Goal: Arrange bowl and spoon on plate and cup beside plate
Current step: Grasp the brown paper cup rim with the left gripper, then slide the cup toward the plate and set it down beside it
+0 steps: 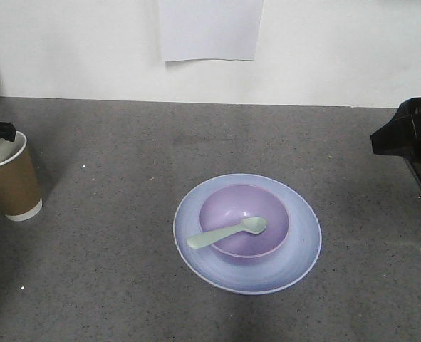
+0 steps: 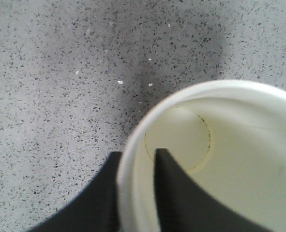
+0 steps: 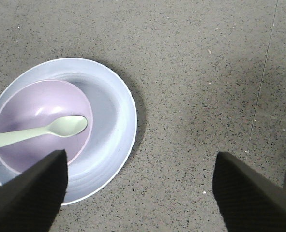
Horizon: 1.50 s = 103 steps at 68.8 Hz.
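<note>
A grey speckled desk [image 1: 125, 178] is set against a white wall, with a sheet of paper [image 1: 210, 28] pinned at the far side. The plate [image 1: 299, 242] lies near the middle, the bowl [image 1: 228, 206] is seated on it, and the spoon [image 1: 228, 232] is laid in the bowl. Its long axis runs left-near to right-far, scoop to the right inside the bowl, handle over the left rim.

The cup [image 1: 11, 182] stands upright at the far left edge, well apart from the plate. The left tool [image 2: 135, 193] is clenched on the cup's wall, one finger inside, one outside. The right tool [image 3: 138, 188] is released, spread and empty above the desk right of the plate.

The step in hand is judged to be the cup transfer. A lift, a carry rightward and an upright set-down just beside the plate are called for.
</note>
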Tool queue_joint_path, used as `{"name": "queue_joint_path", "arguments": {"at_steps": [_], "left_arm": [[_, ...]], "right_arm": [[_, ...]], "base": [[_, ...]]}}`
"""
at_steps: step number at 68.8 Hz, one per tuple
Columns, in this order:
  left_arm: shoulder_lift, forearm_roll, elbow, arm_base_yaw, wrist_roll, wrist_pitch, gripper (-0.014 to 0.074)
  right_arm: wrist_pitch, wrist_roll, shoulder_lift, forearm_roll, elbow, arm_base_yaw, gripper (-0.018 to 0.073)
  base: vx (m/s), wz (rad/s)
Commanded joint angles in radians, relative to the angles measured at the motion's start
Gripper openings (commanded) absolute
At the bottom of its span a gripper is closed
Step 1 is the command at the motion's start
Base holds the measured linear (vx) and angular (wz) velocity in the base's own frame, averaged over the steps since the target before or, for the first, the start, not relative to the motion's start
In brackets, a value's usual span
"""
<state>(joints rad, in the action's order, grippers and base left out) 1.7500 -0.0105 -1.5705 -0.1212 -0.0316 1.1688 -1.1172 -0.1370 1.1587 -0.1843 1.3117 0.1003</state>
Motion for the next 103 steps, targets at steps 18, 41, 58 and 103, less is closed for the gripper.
{"name": "queue_joint_path", "arguments": {"at_steps": [18,41,58,103], "left_arm": [[-0.091,-0.084,-0.024,0.005,0.010,-0.022,-0.0008],[-0.165,-0.276,-0.024,0.020,0.090,0.074,-0.0008],[-0.173,-0.267,-0.024,0.166,0.094,0.084,-0.0008],[-0.168,-0.255,-0.024,0.366,0.094,0.019,-0.0008]], "right_arm": [[0.052,-0.011,-0.017,-0.007,0.026,-0.006,0.0587],[0.053,-0.011,-0.017,-0.007,0.026,-0.006,0.0587],[0.053,-0.011,-0.017,-0.007,0.026,-0.006,0.0587],[0.053,-0.009,-0.017,-0.007,0.026,-0.006,0.0587]], "base": [[0.00,0.00],[0.00,0.00],[0.00,0.00],[0.00,0.00]]}}
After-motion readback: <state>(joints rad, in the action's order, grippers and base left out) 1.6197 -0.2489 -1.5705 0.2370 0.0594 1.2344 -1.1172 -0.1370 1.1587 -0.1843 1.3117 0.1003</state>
